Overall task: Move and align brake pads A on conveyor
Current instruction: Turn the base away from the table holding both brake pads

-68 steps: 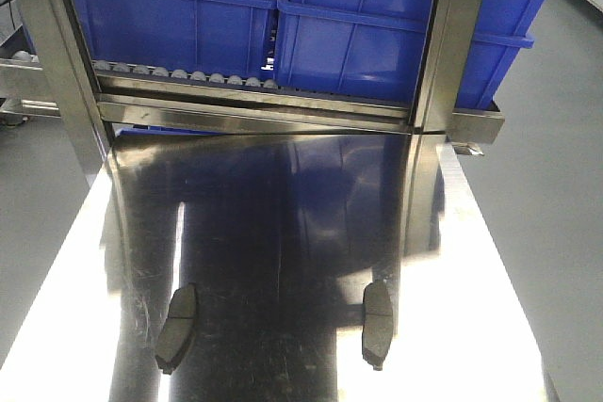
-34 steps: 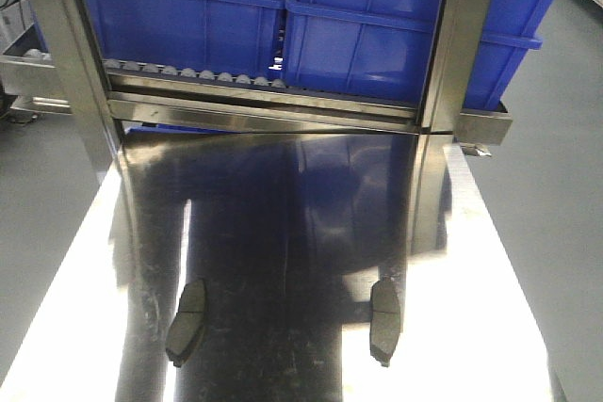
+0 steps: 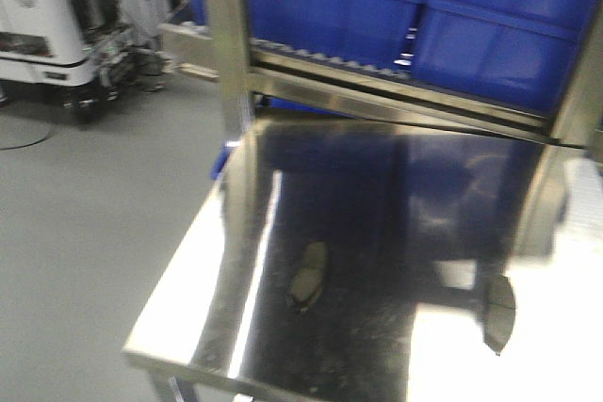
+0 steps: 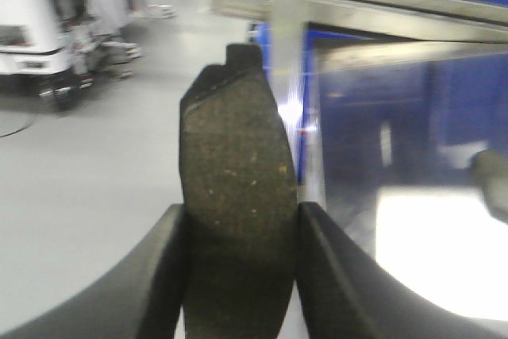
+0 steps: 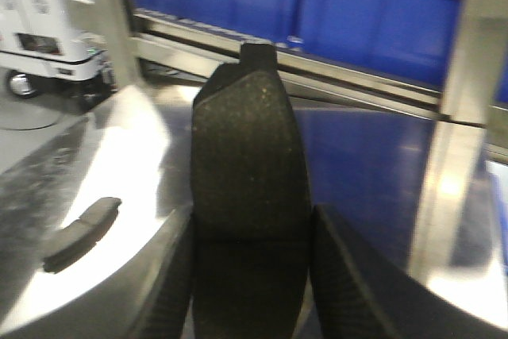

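Observation:
Two brake pads A lie flat on the shiny steel table [image 3: 179,327], one at the left [image 3: 309,275] and one at the right [image 3: 499,313]. My left gripper [image 4: 242,275] is shut on a third pad [image 4: 236,172], which stands upright between the fingers over the table's left edge. My right gripper [image 5: 252,275] is shut on another pad [image 5: 250,156], held upright above the table. A lying pad [image 5: 81,232] shows to its left. The conveyor is out of view.
Blue bins [image 3: 330,2] sit on a roller rack behind the table, framed by steel posts [image 3: 231,54]. A white machine [image 3: 47,16] stands on the grey floor [image 3: 85,233] at the far left. The table's near-left corner [image 3: 141,355] is close.
The front view has swung left: the table and its two lying pads now sit further right in the frame, and the floor and white machine have come into sight.

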You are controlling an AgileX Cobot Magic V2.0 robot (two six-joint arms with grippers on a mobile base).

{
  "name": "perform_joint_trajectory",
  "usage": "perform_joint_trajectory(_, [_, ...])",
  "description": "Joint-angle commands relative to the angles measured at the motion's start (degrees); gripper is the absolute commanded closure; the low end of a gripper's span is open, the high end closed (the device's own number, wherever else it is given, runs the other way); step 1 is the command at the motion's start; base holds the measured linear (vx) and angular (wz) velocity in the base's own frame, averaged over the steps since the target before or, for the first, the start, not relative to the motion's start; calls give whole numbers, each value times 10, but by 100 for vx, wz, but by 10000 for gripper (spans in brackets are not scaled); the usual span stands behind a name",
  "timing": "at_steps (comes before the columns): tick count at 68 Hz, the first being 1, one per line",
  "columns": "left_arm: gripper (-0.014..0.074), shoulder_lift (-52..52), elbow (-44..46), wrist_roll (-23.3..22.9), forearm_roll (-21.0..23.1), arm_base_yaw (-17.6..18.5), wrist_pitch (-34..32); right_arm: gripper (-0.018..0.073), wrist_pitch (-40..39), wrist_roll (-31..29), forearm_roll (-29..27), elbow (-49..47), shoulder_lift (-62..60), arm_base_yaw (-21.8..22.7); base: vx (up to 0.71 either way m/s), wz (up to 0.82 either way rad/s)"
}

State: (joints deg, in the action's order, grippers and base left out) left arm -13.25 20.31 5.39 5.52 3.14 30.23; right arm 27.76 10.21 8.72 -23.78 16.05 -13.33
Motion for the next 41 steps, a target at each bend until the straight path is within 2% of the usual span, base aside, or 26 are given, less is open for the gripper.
perform_joint_trajectory(1, [603, -6, 16, 0, 6, 3, -56, 564, -60, -3, 7, -19, 5, 0, -15, 66])
perform_joint_trajectory(23, [603, -6, 16, 0, 6, 3, -56, 564, -60, -3, 7, -19, 5, 0, -18, 70])
perform_joint_trajectory(41, [603, -6, 16, 0, 6, 3, -56, 564, -60, -3, 7, -19, 5, 0, -20, 84])
